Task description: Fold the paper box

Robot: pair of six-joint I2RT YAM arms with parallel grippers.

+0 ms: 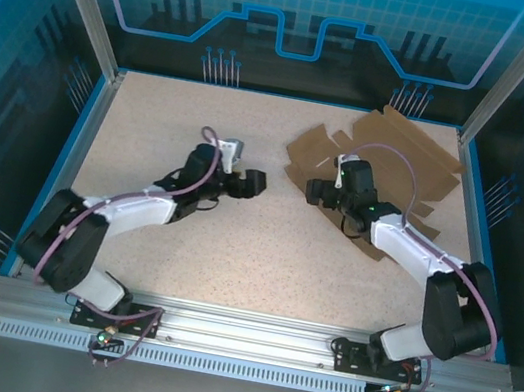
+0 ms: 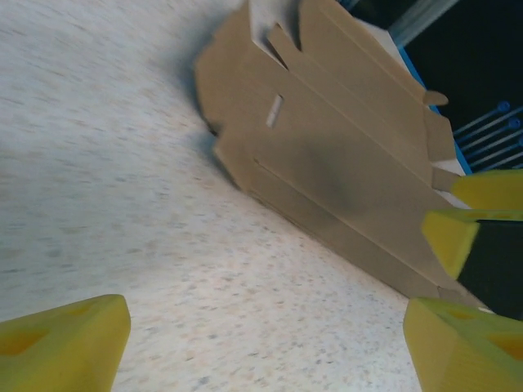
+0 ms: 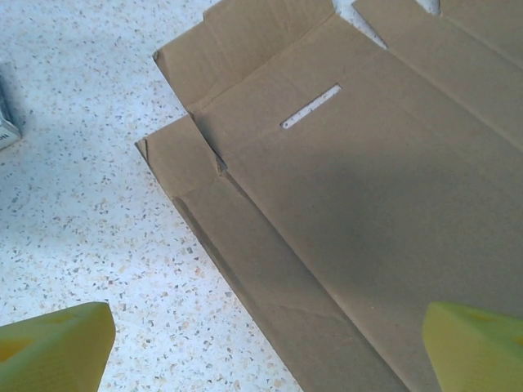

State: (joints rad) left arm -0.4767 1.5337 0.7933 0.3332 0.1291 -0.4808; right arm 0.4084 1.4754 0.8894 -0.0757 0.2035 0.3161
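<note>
The paper box (image 1: 380,161) lies as a flat brown cardboard sheet with flaps and tabs at the back right of the table. My right gripper (image 1: 329,190) hovers over its near left edge. In the right wrist view the gripper (image 3: 265,351) is open, with one yellow fingertip (image 3: 53,347) over bare table and the other over the sheet (image 3: 368,204). My left gripper (image 1: 249,184) is near the table's middle, left of the sheet, and points toward it. It (image 2: 265,351) is open over bare tabletop, with the cardboard (image 2: 327,163) ahead of it.
The speckled tabletop (image 1: 151,136) is bordered by a blue rim and aluminium posts (image 1: 83,2) at the back corners. The right gripper's yellow fingers (image 2: 482,220) show at the right edge of the left wrist view. A narrow slot (image 3: 310,106) is cut in the sheet.
</note>
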